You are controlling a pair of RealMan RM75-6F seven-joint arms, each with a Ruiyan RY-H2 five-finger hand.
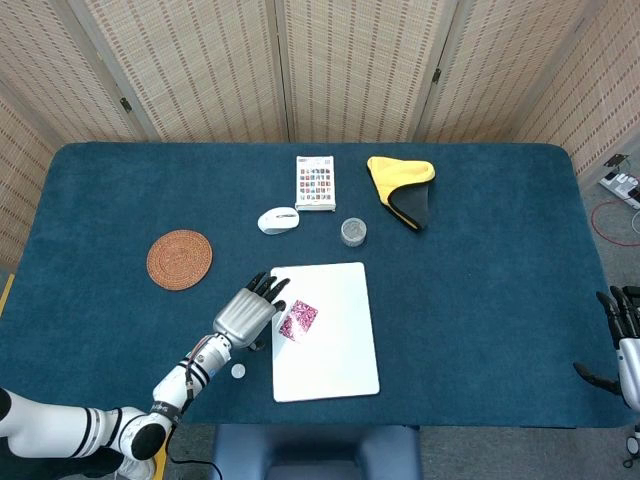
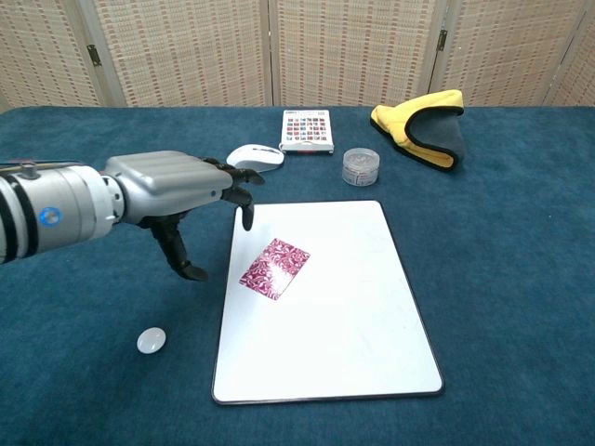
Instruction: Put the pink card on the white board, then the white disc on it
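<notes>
Card flat on white board, blue table; left hand fingers spread, empty.

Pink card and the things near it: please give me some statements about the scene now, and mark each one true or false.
1. The pink card lies flat on the white board. True.
2. The left hand holds the pink card. False: the hand is beside the board with its fingers apart, and it holds nothing.
3. The white disc rests on the card. False: it lies on the blue table, left of the board.
4. The computer mouse lies beyond the board, on the table. True.
5. The right hand is over the board. False: it is at the far right edge of the head view.
</notes>
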